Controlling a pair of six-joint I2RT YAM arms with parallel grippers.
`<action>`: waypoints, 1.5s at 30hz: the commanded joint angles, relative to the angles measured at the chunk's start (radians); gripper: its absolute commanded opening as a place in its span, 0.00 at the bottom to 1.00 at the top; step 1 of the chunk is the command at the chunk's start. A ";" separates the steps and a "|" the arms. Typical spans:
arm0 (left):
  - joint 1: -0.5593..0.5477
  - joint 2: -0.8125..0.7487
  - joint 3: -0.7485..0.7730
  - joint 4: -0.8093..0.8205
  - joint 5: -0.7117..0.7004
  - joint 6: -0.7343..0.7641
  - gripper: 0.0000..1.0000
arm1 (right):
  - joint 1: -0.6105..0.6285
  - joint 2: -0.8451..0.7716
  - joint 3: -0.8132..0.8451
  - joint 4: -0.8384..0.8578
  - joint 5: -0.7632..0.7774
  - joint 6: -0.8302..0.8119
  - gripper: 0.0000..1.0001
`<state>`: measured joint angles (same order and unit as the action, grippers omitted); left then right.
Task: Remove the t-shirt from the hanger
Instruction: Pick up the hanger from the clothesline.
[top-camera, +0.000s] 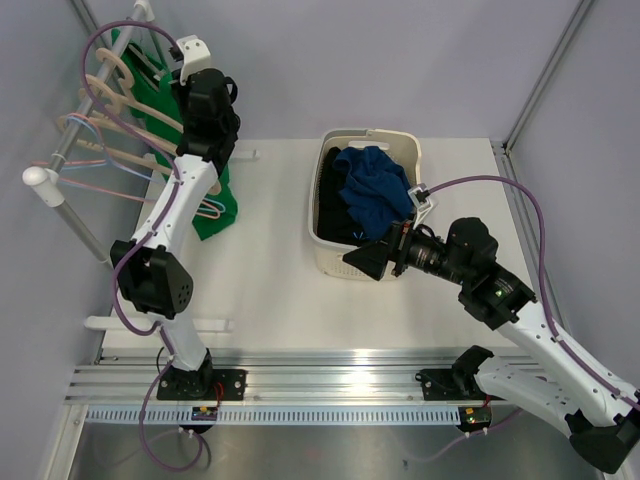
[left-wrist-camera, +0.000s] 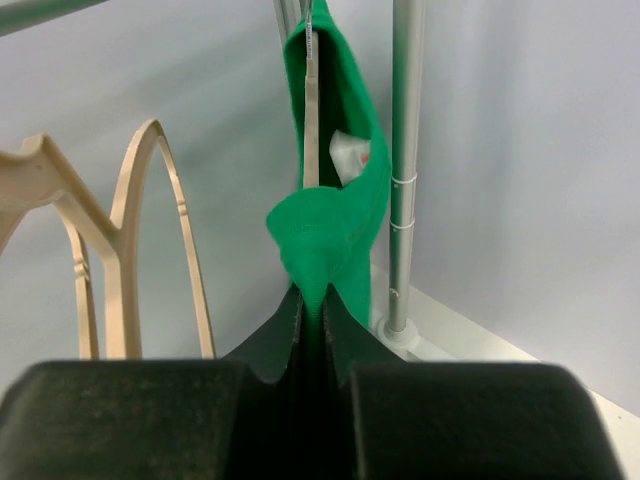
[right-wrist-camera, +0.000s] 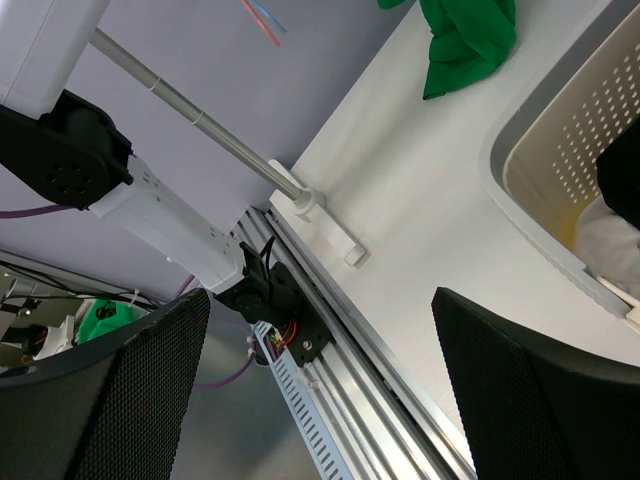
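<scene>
**A:** Grey walls (top-camera: 350, 60) close in a white table (top-camera: 270, 260), and a slotted metal rail (top-camera: 320, 380) runs along its near edge. What stands on it?

**B:** A clothes rack (top-camera: 75, 130) at the far left, with bare wooden hangers (top-camera: 110, 80). A cream basket (top-camera: 330, 255) right of centre holds a blue cloth (top-camera: 375, 185).

**A:** And the t-shirt (left-wrist-camera: 330, 230)?

**B:** Green, hanging on its hanger (left-wrist-camera: 311, 130) at the rack, its lower end down by the tabletop.

**A:** The arms?

**B:** The left gripper (left-wrist-camera: 312, 330) is up at the rack, pinched tight on a fold of the green fabric. The right gripper (top-camera: 365, 258) is just beside the basket's near wall, spread wide and holding nothing.
</scene>
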<state>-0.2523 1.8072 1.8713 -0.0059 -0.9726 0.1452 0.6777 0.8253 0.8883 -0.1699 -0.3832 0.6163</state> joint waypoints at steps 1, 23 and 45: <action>0.001 -0.066 0.019 0.037 -0.015 0.002 0.00 | 0.013 0.005 0.041 0.006 -0.003 -0.020 0.99; -0.038 -0.233 -0.014 0.049 0.014 0.024 0.00 | 0.011 0.021 0.051 0.004 0.001 -0.032 1.00; -0.116 -0.506 -0.196 -0.135 0.408 -0.194 0.00 | 0.013 0.044 0.081 -0.033 0.035 -0.059 0.99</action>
<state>-0.3611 1.3815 1.6733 -0.2035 -0.6910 0.0093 0.6788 0.8776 0.9241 -0.2005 -0.3729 0.5804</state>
